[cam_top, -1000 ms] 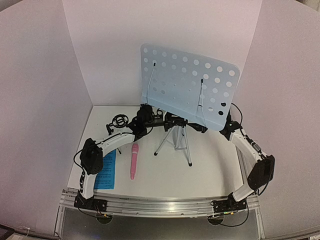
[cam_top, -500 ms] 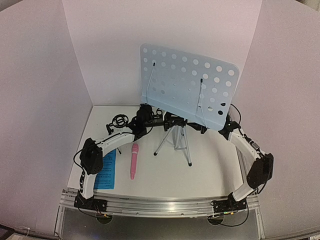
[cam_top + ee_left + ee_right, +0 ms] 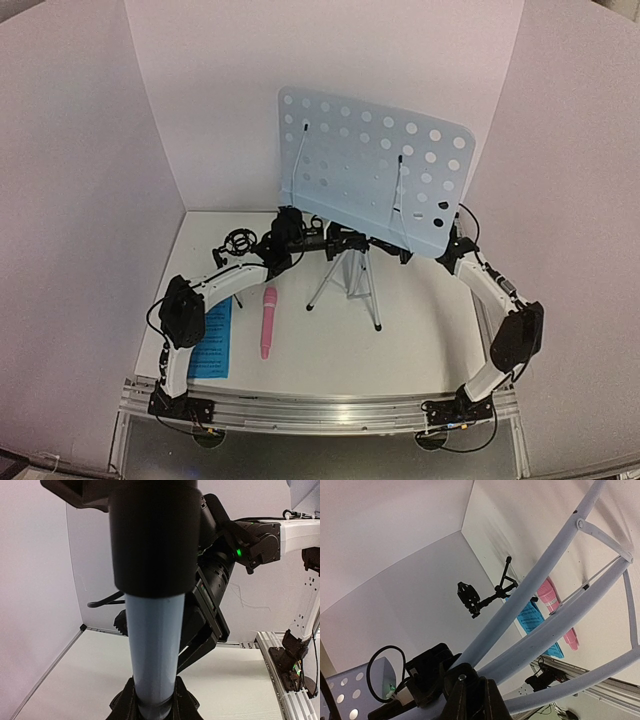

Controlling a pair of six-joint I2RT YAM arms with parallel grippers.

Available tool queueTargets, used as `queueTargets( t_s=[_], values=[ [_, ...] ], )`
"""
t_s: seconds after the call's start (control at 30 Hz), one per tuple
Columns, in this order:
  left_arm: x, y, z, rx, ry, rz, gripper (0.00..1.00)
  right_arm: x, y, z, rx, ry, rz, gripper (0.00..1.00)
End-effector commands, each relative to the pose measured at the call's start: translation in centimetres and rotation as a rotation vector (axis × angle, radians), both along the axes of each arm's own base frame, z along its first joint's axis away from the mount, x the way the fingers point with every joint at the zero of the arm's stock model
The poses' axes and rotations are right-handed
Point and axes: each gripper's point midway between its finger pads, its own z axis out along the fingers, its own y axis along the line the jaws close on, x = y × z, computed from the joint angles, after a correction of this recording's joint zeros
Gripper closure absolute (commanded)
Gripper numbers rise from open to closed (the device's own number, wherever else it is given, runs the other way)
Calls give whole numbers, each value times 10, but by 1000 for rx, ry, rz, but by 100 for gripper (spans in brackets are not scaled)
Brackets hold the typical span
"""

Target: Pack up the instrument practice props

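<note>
The pale-blue perforated music stand [image 3: 375, 170] stands at mid-table on its silver tripod [image 3: 349, 285]. My left gripper [image 3: 336, 243] is shut on the stand's pole [image 3: 152, 645] just under the desk, with the fingers [image 3: 122, 705] on both sides of it. My right gripper [image 3: 405, 254] grips the black tripod hub [image 3: 462, 677] from the right, where the legs [image 3: 545, 565] spread out. The pink microphone [image 3: 268, 320] lies on the table left of the tripod. The blue sheet-music pages [image 3: 212, 338] lie flat at the near left. The small black mic stand [image 3: 238, 246] stands at the back left.
White walls enclose the table at the back and on both sides. The aluminium rail [image 3: 330, 410] with the arm bases runs along the near edge. The right arm's wrist [image 3: 250, 537] shows close behind the pole in the left wrist view.
The music stand's desk has shifted slightly left and up. The right arm has drawn in a little toward the stand. Both grippers keep their hold.
</note>
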Motion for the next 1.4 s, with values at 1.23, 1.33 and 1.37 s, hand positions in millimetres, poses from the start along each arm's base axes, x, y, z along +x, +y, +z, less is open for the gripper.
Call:
queueTargets(
  t_s=[1.23, 1.33, 1.37],
  values=[
    [-2, 1, 6, 10, -106, -5, 100, -22, 14, 15, -82, -200, 161, 56],
    [-1, 1, 8, 4, -109, -4, 100, -19, 14, 12, -94, -204, 149, 66],
    [-1, 1, 8, 3, -107, -5, 100, -17, 15, 13, -93, -207, 151, 66]
  ],
)
